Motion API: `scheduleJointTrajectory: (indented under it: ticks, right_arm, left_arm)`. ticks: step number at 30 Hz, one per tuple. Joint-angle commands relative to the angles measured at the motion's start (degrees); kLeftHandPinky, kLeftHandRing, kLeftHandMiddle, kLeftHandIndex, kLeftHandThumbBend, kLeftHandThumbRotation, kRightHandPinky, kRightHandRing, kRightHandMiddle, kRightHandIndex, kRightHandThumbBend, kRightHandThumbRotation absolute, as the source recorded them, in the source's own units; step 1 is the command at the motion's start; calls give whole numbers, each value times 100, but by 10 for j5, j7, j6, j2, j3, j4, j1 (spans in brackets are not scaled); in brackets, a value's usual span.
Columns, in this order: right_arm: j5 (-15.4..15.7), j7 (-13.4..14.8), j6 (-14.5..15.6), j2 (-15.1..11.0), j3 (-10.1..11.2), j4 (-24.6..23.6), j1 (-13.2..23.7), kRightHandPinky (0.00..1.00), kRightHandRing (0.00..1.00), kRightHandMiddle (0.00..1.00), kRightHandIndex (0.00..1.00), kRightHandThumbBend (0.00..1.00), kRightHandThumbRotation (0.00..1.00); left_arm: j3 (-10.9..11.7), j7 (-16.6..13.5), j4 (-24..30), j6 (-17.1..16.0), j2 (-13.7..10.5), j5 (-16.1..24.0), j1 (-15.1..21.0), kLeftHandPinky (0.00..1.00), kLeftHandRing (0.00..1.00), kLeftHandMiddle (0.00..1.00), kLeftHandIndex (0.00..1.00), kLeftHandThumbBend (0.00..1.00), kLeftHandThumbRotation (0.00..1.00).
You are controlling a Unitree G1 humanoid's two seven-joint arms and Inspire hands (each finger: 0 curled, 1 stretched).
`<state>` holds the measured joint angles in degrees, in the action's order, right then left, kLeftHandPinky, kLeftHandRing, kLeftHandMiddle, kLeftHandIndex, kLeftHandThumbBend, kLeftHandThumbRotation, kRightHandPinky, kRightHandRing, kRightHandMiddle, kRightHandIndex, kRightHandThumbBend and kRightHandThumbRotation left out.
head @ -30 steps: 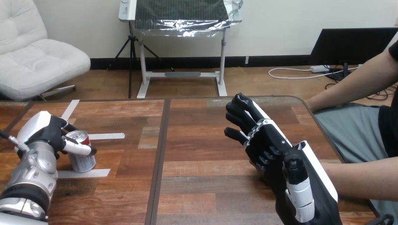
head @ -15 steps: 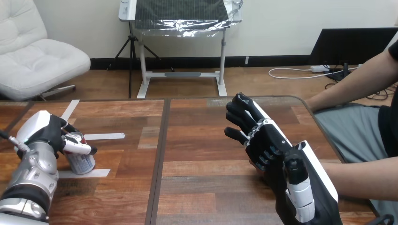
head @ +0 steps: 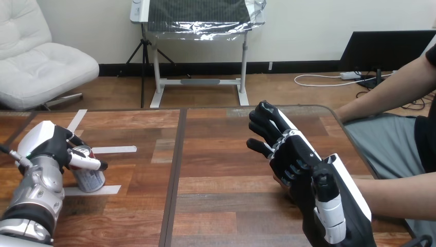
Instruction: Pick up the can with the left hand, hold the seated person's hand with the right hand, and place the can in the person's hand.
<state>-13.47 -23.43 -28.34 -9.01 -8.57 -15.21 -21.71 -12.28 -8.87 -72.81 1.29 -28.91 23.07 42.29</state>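
Since the earlier frames the can has gone from upright to tilted, its top now leaning toward 10 o'clock. The left hand has stayed in place. The right hand has barely moved.

Left side, 9 o'clock of the table: the left hand is clenched round the can, thumb across its near face and fingers behind. The can stands between two tape strips, with its base at the nearer strip. It has not cleared the wood. Judgement: the tilt suggests the lift is just beginning, and the side-on grip should let the can be carried across and set down upright.

Right side, 4 o'clock: the right hand is raised on edge, its fingers released and stretched toward 11 o'clock, with nothing seen in its grasp. The person's forearm enters from 3 o'clock and passes behind this hand, so a hold cannot be confirmed. Judgement: the hand is posted there to steady the receiving hand. The can is well apart from it, so the handover is outstanding.
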Motion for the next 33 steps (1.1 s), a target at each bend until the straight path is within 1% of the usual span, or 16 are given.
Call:
scheduleJointTrajectory:
  ticks: [1, 9, 18, 33]
  right_arm:
    - [-10, 2, -9, 3, 7, -22, 21, 91, 97, 95, 96, 78, 100]
    - [-17, 0, -3, 1, 7, -24, 22, 93, 98, 96, 96, 79, 100]
    - [-18, 0, -7, 1, 8, -20, 23, 94, 98, 96, 96, 78, 100]
    - [-20, 1, -2, 1, 6, -24, 22, 94, 99, 97, 97, 77, 100]
  left_arm:
    - [3, -15, 6, -15, 0, 0, 18, 37, 44, 49, 48, 76, 0]
    - [5, -12, 6, -16, 0, -2, 18, 36, 43, 49, 48, 76, 0]
    - [6, -11, 8, -11, 0, -2, 19, 37, 44, 49, 48, 76, 0]
    - [8, -4, 10, -17, -3, -6, 17, 36, 43, 48, 48, 77, 0]
